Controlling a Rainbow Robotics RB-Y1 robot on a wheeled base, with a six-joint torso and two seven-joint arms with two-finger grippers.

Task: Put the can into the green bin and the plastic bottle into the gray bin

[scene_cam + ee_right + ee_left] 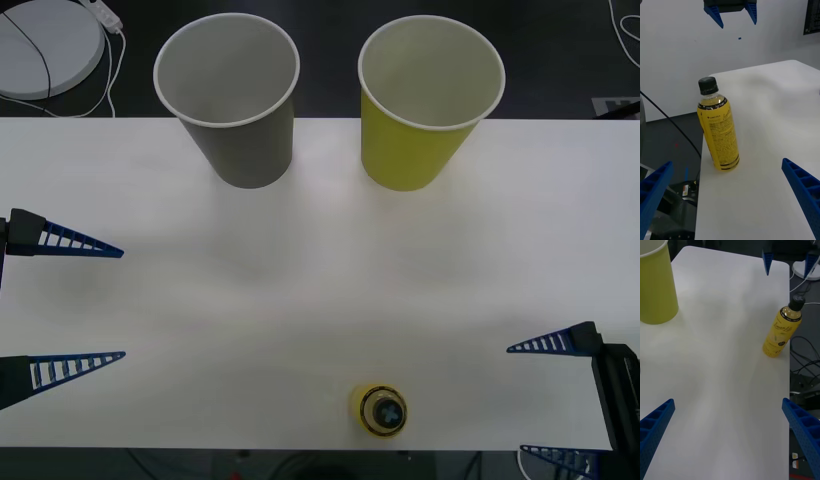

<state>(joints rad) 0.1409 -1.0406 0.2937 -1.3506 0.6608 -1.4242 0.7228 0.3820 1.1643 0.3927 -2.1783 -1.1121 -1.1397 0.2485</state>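
The plastic bottle (378, 410), small and yellow with a black cap, stands upright at the table's front edge, right of centre; it also appears in the right wrist view (718, 127) and the left wrist view (784, 328). The gray bin (232, 95) stands at the back left and the green bin (425, 100) at the back right, both upright and empty. My right gripper (514, 400) hovers open just right of the bottle, a little apart from it. My left gripper (122, 302) is open at the table's left side, holding nothing. The can is out of view.
The white table (320, 280) carries both bins along its far edge. A white round device (40, 40) with a cable lies on the dark floor behind the back left corner. Cables (673, 123) hang below the front edge near the bottle.
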